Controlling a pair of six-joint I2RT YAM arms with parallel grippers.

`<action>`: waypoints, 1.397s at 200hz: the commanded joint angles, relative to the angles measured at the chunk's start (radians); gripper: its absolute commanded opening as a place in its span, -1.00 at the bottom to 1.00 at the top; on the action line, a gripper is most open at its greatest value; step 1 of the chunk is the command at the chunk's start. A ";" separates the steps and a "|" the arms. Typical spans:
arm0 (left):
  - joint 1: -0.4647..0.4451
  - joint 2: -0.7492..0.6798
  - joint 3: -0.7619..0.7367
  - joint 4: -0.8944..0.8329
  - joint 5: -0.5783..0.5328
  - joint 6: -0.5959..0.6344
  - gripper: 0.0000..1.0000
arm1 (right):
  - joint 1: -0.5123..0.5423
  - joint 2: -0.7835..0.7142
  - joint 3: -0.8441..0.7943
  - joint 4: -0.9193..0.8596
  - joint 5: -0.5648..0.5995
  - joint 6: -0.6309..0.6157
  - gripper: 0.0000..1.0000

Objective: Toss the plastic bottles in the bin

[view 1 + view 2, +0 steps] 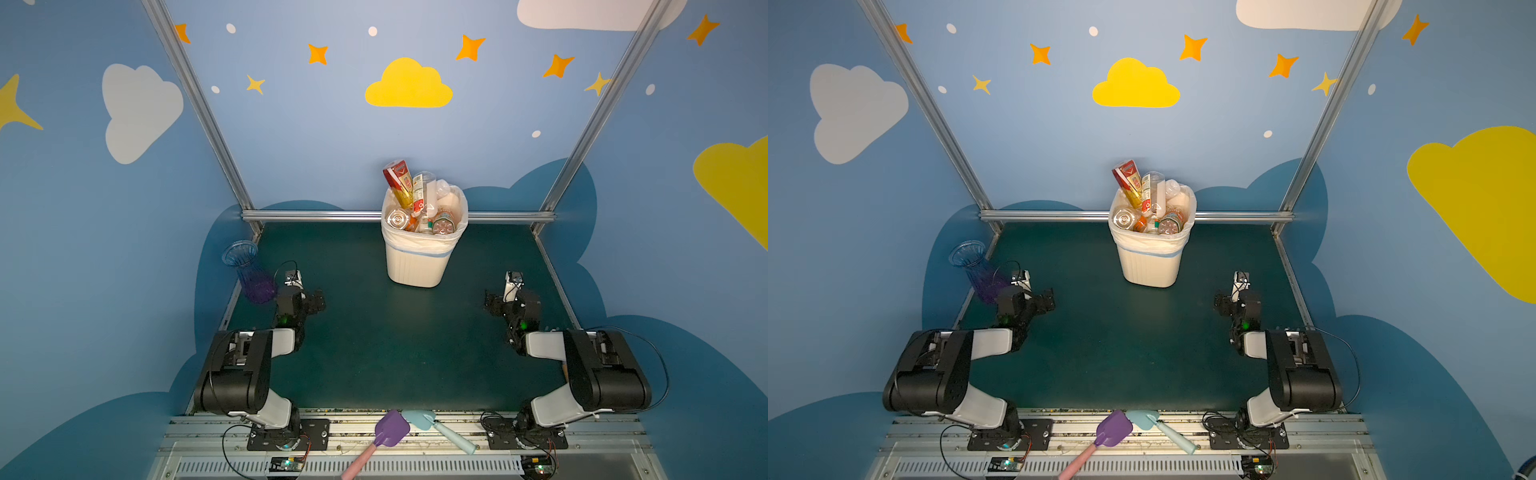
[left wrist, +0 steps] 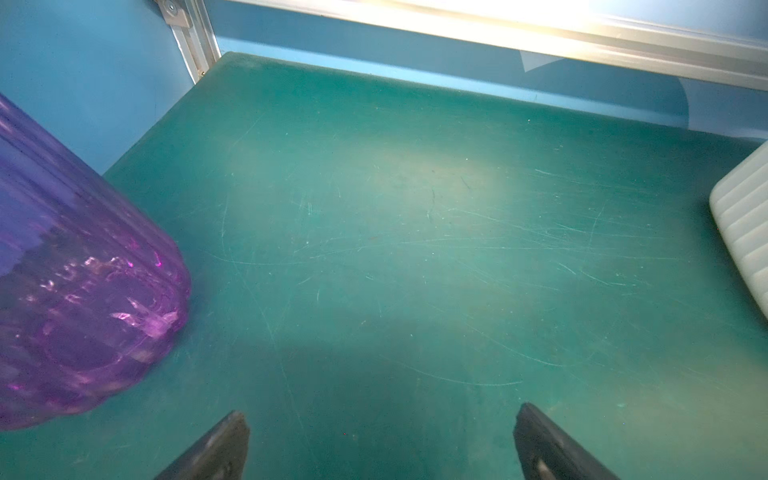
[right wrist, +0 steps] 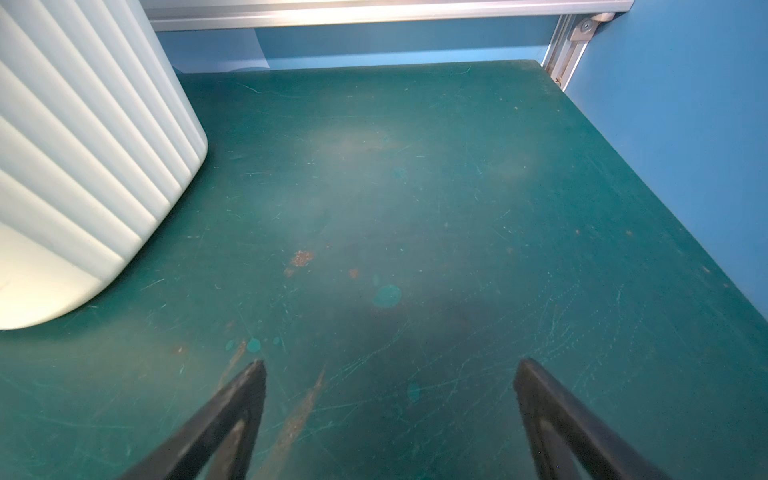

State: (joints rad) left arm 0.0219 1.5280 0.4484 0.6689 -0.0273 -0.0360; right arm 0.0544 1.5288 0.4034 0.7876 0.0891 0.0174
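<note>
The green mat (image 1: 395,353) stretched out ahead of and between both sets of fingers. The bin (image 1: 417,266) stood upright at the far middle of it, ahead of the left gripper (image 2: 380,415) and off to its right, and ahead of the right gripper (image 3: 390,370) and off to its left. Its ribbed wall was nearer the right fingers (image 3: 232,415) than the left fingers (image 2: 220,444), and apart from both. The bottles (image 1: 411,199) were heaped inside the bin. A red-labelled one and a clear one stuck up past the rim, and how many lay beneath them could not be made out. The vase (image 2: 75,270) stood upright just beside the left fingers, on their outer, left side. A purple shovel (image 1: 390,428) and a blue shovel (image 1: 419,419) lay well behind both grippers on the front rail, blades side by side. Each gripper hung low over the mat with its jaws spread wide, gripping nothing, only mat showing between the fingertips.
</note>
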 commanded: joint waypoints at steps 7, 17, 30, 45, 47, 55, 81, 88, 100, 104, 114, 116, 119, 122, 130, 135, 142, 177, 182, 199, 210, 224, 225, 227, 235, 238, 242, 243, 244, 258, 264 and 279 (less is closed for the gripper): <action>0.000 -0.017 -0.005 0.012 0.006 0.012 0.99 | 0.004 -0.018 0.005 0.003 0.007 -0.011 0.88; 0.000 -0.017 -0.005 0.012 0.006 0.012 0.99 | 0.004 -0.018 0.005 0.004 0.008 -0.009 0.88; 0.000 -0.017 -0.005 0.012 0.006 0.012 0.99 | 0.003 -0.018 0.005 0.004 0.008 -0.010 0.88; 0.000 -0.017 -0.005 0.012 0.006 0.012 0.99 | 0.004 -0.018 0.004 0.004 0.008 -0.009 0.88; 0.001 -0.016 -0.005 0.012 0.006 0.012 0.99 | 0.004 -0.018 0.005 0.004 0.008 -0.008 0.88; 0.001 -0.017 -0.004 0.012 0.006 0.012 0.99 | 0.004 -0.018 0.005 0.004 0.008 -0.010 0.88; 0.001 -0.017 -0.004 0.012 0.006 0.012 0.99 | 0.004 -0.018 0.004 0.004 0.008 -0.010 0.88; 0.002 -0.017 -0.004 0.012 0.006 0.012 0.99 | 0.004 -0.018 0.005 0.004 0.007 -0.010 0.88; 0.001 -0.017 -0.005 0.012 0.006 0.011 0.99 | 0.004 -0.018 0.005 0.004 0.008 -0.009 0.88; 0.001 -0.017 -0.005 0.012 0.005 0.011 0.99 | 0.004 -0.018 0.005 0.003 0.007 -0.009 0.88; 0.001 -0.017 -0.005 0.012 0.006 0.011 0.99 | 0.004 -0.018 0.005 0.004 0.008 -0.010 0.88; 0.001 -0.018 -0.005 0.012 0.006 0.011 0.99 | 0.004 -0.018 0.005 0.003 0.008 -0.009 0.88; 0.001 -0.017 -0.004 0.011 0.006 0.010 0.99 | 0.004 -0.018 0.003 0.004 0.008 -0.010 0.88; 0.000 -0.017 -0.005 0.011 0.006 0.011 0.99 | 0.004 -0.018 0.004 0.004 0.008 -0.011 0.88; 0.000 -0.017 -0.005 0.012 0.006 0.011 0.99 | 0.004 -0.018 0.005 0.004 0.008 -0.010 0.88; 0.000 -0.017 -0.005 0.012 0.006 0.011 0.99 | 0.004 -0.018 0.005 0.004 0.008 -0.009 0.88; 0.000 -0.017 -0.005 0.012 0.006 0.012 0.99 | 0.004 -0.018 0.005 0.004 0.008 -0.009 0.88; 0.001 -0.016 -0.004 0.011 0.006 0.012 0.99 | 0.004 -0.018 0.006 0.002 0.007 -0.009 0.88; 0.001 -0.016 -0.004 0.011 0.006 0.011 0.99 | 0.004 -0.018 0.007 0.002 0.007 -0.009 0.88; 0.001 -0.015 -0.004 0.011 0.006 0.012 0.99 | 0.004 -0.018 0.006 0.002 0.008 -0.008 0.88; 0.001 -0.015 -0.004 0.011 0.006 0.012 0.99 | 0.005 -0.016 0.007 0.000 0.008 -0.009 0.88; 0.000 -0.013 -0.001 0.007 0.006 0.012 0.99 | 0.005 -0.016 0.009 -0.002 0.008 -0.009 0.88; 0.001 -0.014 0.000 0.006 0.006 0.012 0.99 | 0.005 -0.016 0.009 -0.002 0.008 -0.008 0.88; 0.001 -0.012 0.001 0.006 0.006 0.012 0.99 | 0.004 -0.016 0.009 -0.002 0.007 -0.009 0.88; -0.001 -0.009 0.005 0.001 0.004 0.013 1.00 | 0.004 -0.014 0.011 -0.005 0.005 -0.009 0.88; -0.001 -0.008 0.006 -0.001 0.004 0.013 0.99 | 0.003 -0.013 0.014 -0.007 0.006 -0.008 0.88; 0.000 -0.006 0.007 -0.002 0.004 0.013 0.99 | 0.002 -0.013 0.014 -0.009 0.006 -0.009 0.88; -0.001 -0.006 0.008 -0.002 0.004 0.014 0.99 | 0.002 -0.013 0.014 -0.008 0.006 -0.009 0.88; -0.002 -0.006 0.008 -0.003 0.004 0.014 0.99 | 0.002 -0.013 0.014 -0.008 0.006 -0.008 0.88; -0.002 -0.003 0.012 -0.007 0.002 0.015 0.99 | 0.003 -0.012 0.017 -0.011 0.006 -0.009 0.88; -0.003 -0.004 0.013 -0.007 0.003 0.015 0.99 | 0.002 -0.012 0.017 -0.011 0.006 -0.009 0.88; -0.003 -0.005 0.012 -0.006 0.001 0.014 0.99 | 0.002 -0.012 0.017 -0.011 0.004 -0.009 0.88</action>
State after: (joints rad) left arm 0.0212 1.5280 0.4484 0.6682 -0.0277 -0.0334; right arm 0.0547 1.5288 0.4038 0.7872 0.0891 0.0174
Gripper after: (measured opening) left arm 0.996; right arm 0.940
